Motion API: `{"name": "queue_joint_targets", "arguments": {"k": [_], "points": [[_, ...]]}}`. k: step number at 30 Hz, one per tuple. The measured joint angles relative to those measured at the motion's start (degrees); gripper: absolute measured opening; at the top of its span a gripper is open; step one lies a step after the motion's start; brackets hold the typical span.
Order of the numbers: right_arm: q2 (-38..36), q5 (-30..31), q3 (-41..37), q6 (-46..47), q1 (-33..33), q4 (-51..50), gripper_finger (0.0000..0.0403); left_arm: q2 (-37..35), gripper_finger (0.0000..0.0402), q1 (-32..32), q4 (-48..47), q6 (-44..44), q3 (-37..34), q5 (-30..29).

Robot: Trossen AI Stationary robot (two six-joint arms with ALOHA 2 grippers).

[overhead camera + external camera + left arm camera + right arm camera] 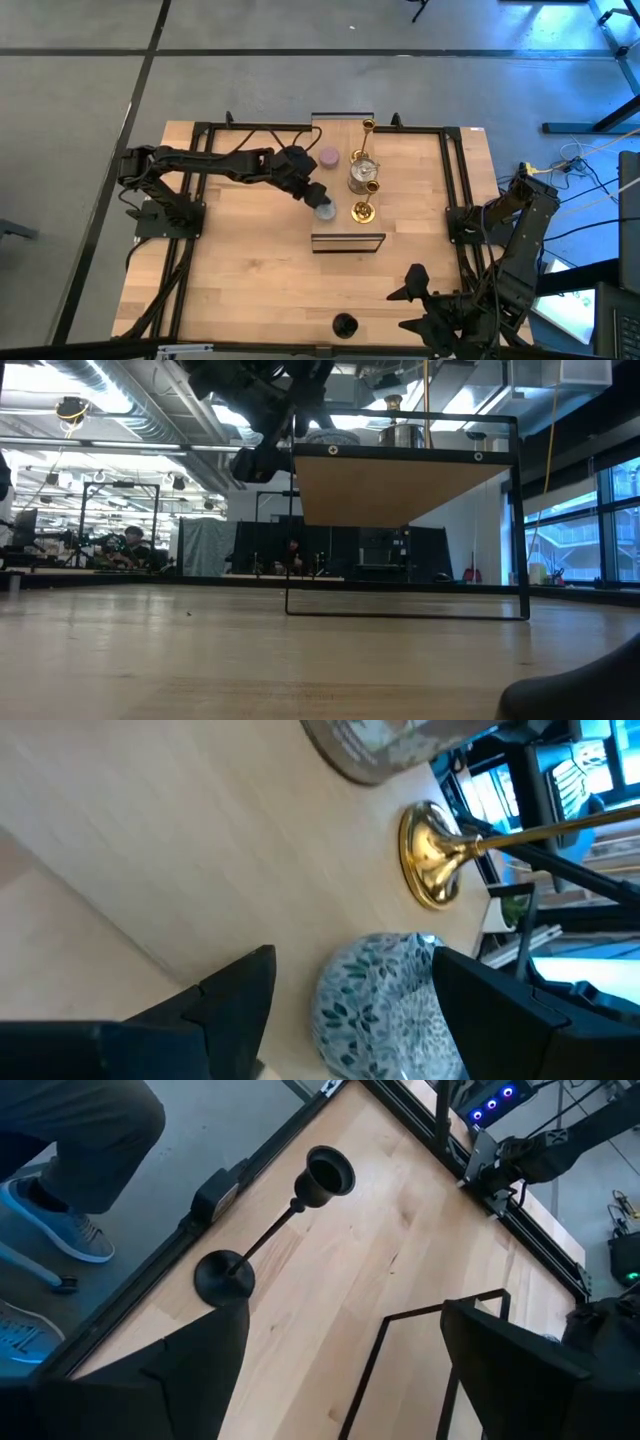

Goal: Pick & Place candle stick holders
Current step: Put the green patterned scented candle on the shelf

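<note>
The grey-blue holder [325,211] is sitting upright on the raised wooden shelf [400,160], just left of the short gold holder [363,211]. The left gripper [318,195] is straddling it from the far left, fingers [235,992] parted on either side, seemingly not clamping. The right gripper [335,1370] is hanging open at the near right, over the black holder [270,1230] standing upright.

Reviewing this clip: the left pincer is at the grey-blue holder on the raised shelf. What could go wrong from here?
1. The left pincer stands open around the grey-blue holder, and the gold holder stands close beside it; a finger could knock it over.
2. The silver holder and lilac-pink holder crowd the same shelf, so a wide swing of the arm may hit them.
3. The black holder stands near the table's edge by the right pincer; a nudge might tip it off.
</note>
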Motion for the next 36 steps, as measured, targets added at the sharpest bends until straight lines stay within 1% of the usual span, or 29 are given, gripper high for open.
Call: {"name": "queue_joint_targets", "arguments": {"k": [7, 12, 16, 18, 21, 23, 25, 27, 29, 30, 31, 34, 36], "points": [[0.0, 0.0, 0.0, 0.0, 0.0, 0.0, 0.0332, -2.1, 0.0265, -0.3, 0.4, 1.9, 0.0, -2.6], [0.0, 0.0, 0.0, 0.1, 0.0, 0.0, 0.0332, -5.8, 0.0265, -1.3, 0.0, 3.7, 0.0, -5.0], [0.0, -1.1, 0.0, 0.1, 0.0, 0.0, 0.0332, -9.5, 0.0261, -3.8, -5.1, 8.1, 0.0, -5.8], [0.0, -1.1, 0.0, 0.4, 0.0, -0.3, 0.0332, -11.3, 0.0250, -5.6, -9.8, 11.2, 0.0, -8.8], [0.0, -1.1, 0.0, 0.5, 0.0, -0.4, 0.0332, -13.0, 0.0223, -9.2, -17.7, 15.8, 0.0, -17.3], [0.0, -1.1, 0.0, 0.5, 0.0, -0.4, 0.0332, -13.3, 0.0198, -12.3, -19.9, 18.4, 0.0, -23.7], [0.0, -1.2, 0.0, 0.6, 0.0, -0.6, 0.0332, -13.5, 0.0165, -15.5, -20.2, 20.6, -0.6, -28.4], [0.0, -1.2, 0.0, 0.8, 0.0, -1.1, 0.0332, -13.5, 0.0120, -18.4, -17.4, 22.8, -2.3, -31.7], [0.0, -2.0, 0.0, 0.9, 0.0, -1.3, 0.0332, -13.5, 0.0066, -20.5, -13.4, 24.8, -5.5, -35.0], [0.0, -3.0, 0.0, 0.7, 0.0, -1.2, 0.0332, -13.5, 0.0038, -21.3, -10.5, 26.2, -7.4, -36.1], [0.0, -4.1, -0.3, -0.2, 0.0, -0.6, 0.0332, -13.5, 0.0020, -22.1, -6.6, 27.7, -9.7, -37.0], [-0.5, -6.6, -2.9, -4.7, 0.1, 5.4, 0.0332, -14.3, 0.0009, -24.1, 5.6, 31.8, -17.4, -38.2], [-1.6, -9.7, -4.9, -8.0, -0.1, 10.2, 0.0332, -15.4, 0.0005, -25.1, 14.8, 34.8, -22.2, -39.6]]}}
